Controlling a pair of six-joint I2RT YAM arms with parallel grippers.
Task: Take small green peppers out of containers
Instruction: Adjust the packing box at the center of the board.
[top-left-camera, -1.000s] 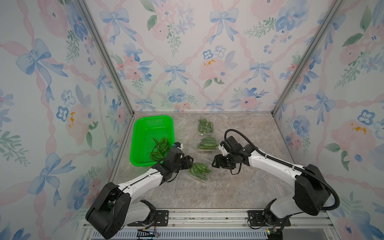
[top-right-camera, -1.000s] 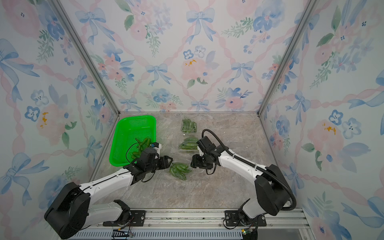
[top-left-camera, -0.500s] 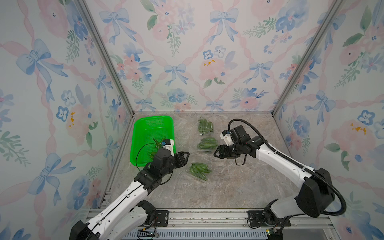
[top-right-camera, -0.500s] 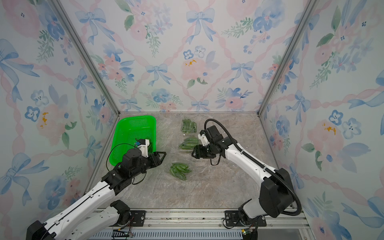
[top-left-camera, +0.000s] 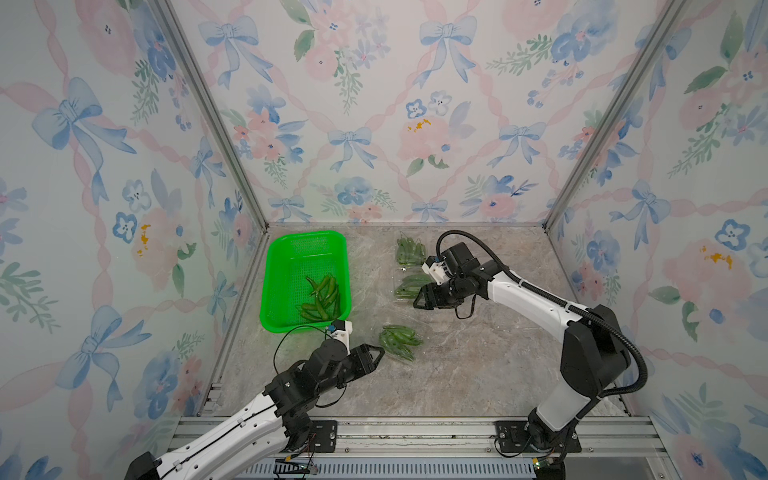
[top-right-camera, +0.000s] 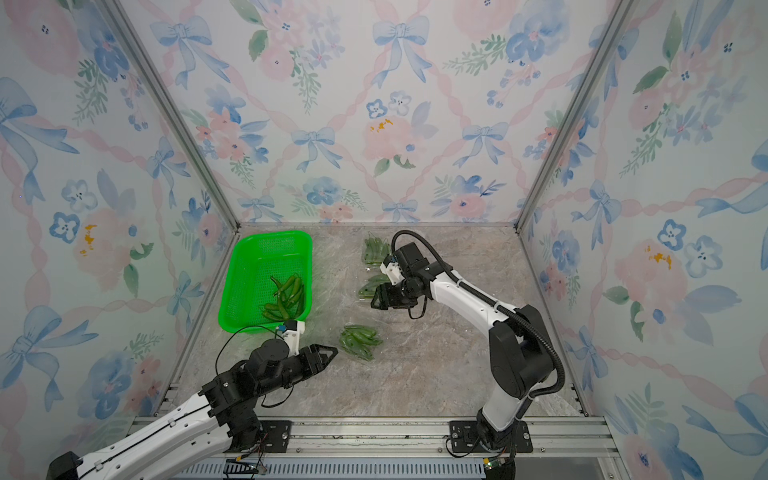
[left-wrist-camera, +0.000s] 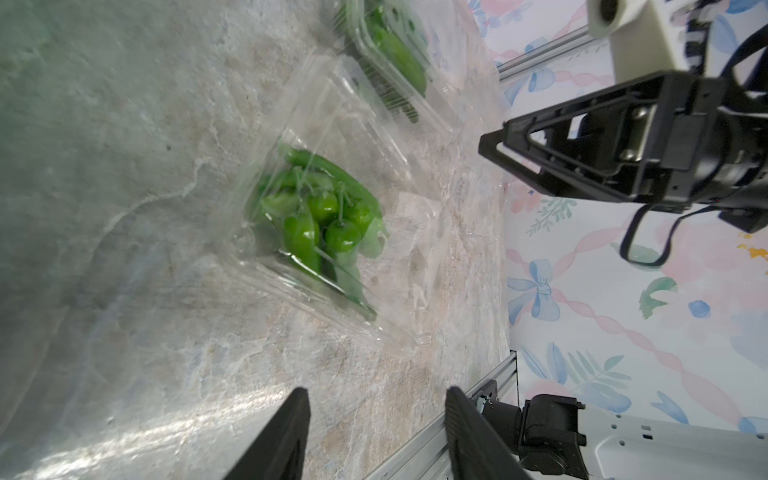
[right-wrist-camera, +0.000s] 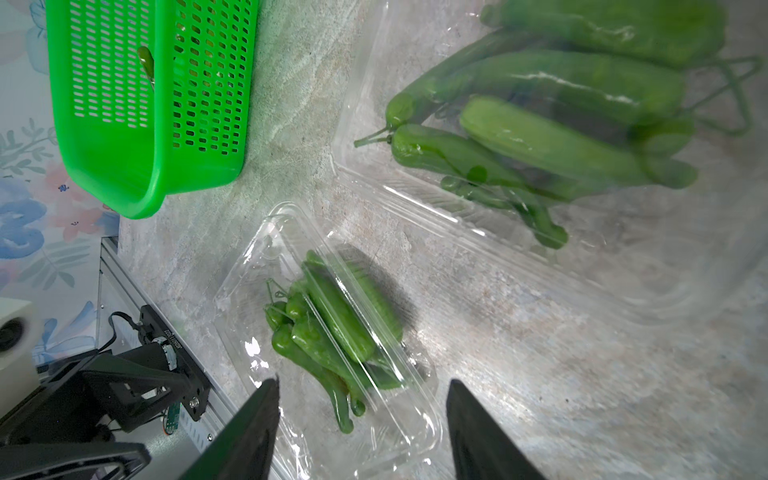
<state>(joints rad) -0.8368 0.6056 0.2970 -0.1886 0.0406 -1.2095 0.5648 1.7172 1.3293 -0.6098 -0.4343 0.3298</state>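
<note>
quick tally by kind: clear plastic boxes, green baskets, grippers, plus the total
clear boxes in view: 3 (far box, middle box, near box)
green basket: 1
grippers: 2 (left gripper, right gripper)
total: 6

Top pair overhead, facing down; wrists close, sharing container.
</note>
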